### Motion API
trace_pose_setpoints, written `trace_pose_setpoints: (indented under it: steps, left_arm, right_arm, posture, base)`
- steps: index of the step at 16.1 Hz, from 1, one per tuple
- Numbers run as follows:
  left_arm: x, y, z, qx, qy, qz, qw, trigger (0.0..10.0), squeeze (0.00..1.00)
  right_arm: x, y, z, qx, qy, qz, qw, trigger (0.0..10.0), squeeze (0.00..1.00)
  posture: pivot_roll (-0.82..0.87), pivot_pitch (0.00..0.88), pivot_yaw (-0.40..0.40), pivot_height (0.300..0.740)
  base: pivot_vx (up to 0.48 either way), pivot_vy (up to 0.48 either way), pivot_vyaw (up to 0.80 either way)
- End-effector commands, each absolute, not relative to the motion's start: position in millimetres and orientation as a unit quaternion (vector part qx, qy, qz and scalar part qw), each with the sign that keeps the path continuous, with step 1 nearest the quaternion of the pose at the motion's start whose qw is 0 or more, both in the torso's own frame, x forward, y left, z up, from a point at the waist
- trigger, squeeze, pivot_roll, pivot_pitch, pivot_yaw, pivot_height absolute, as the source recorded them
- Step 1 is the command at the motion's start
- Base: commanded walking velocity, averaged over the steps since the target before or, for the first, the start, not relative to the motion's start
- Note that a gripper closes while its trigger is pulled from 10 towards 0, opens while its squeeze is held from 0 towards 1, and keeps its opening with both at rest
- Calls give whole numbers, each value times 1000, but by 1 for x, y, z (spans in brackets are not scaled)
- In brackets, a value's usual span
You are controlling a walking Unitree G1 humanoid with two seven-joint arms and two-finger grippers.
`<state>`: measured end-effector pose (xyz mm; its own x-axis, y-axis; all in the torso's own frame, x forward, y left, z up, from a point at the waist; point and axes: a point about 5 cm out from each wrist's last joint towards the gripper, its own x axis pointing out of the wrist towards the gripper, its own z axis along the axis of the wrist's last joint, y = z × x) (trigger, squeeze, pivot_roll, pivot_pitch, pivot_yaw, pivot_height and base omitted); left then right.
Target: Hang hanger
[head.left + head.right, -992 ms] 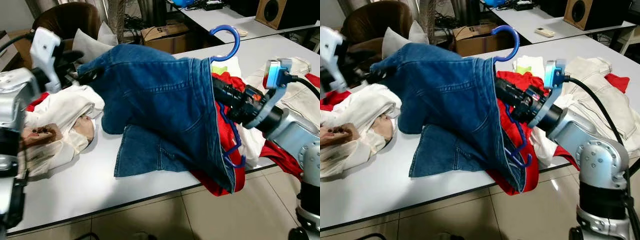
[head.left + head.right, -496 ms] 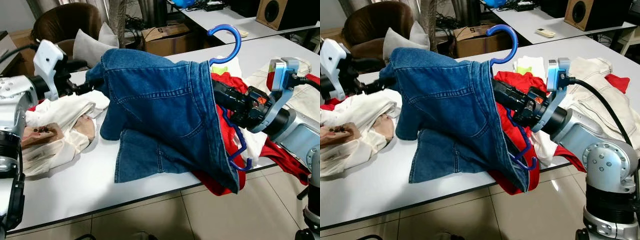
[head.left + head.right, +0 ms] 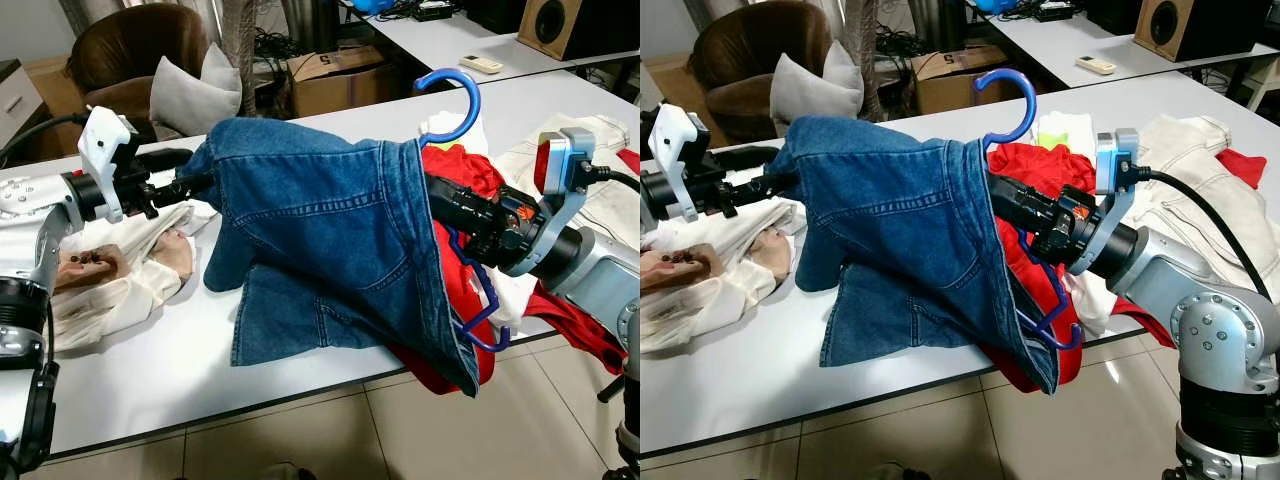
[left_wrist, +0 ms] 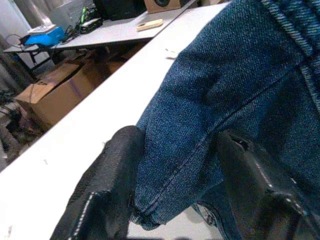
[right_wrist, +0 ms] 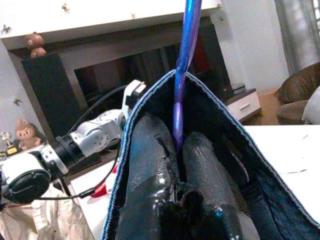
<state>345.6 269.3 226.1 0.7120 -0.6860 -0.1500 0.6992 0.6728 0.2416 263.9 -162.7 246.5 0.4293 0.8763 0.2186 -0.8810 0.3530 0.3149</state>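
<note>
The left arm reaches across the white table (image 3: 150, 380) from the robot's left, forearm nearly level, its white wrist camera block upright. The left gripper (image 3: 188, 181) meets the far edge of the blue jeans (image 3: 320, 230); in the left wrist view a fold of denim lies between its two black fingers (image 4: 107, 185), which stand apart on either side of the cloth, so whether they actually pinch it cannot be told. Just under and beside this gripper sits a heap of cream clothes (image 3: 120, 260).

From the left gripper the jeans stretch out in mid-air toward the right gripper, with the lower legs trailing down onto the table.

The blue hanger (image 3: 455, 95) is inside the jeans' waist, its hook sticking up above the waistband just beyond the right gripper's fingers, its lower loop showing below the arm at the table's edge. The right gripper (image 3: 1005, 195) pushes into the waist opening, forearm angled up from the robot's lower right. In the right wrist view its fingers (image 5: 150, 170) are clamped together on the hanger's thin blue stem. Under this arm lies a red garment (image 3: 455, 350), with pale trousers (image 3: 1200, 190) beyond it.
</note>
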Motion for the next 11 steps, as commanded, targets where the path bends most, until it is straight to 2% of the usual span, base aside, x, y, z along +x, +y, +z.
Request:
trace_pose_setpoints:
  steps: [1, 8, 11]
  left_arm:
    - [343, 272, 226, 134, 18, -375, 917, 0, 0]
    - [337, 274, 204, 99, 17, -354, 930, 0, 0]
    - [336, 286, 194, 107, 25, -292, 950, 0, 0]
  right_arm:
    - [260, -160, 250, 181, -17, 545, 819, 10000, 0]
    - [260, -160, 250, 185, -21, 543, 819, 10000, 0]
    - [260, -160, 250, 185, -20, 543, 819, 10000, 0]
  posture:
    - [-120, 0, 132, 719]
    - [-118, 0, 127, 719]
    - [-114, 0, 121, 719]
  base:
    - [0, 0, 0]
    - [0, 0, 0]
    - [0, 0, 0]
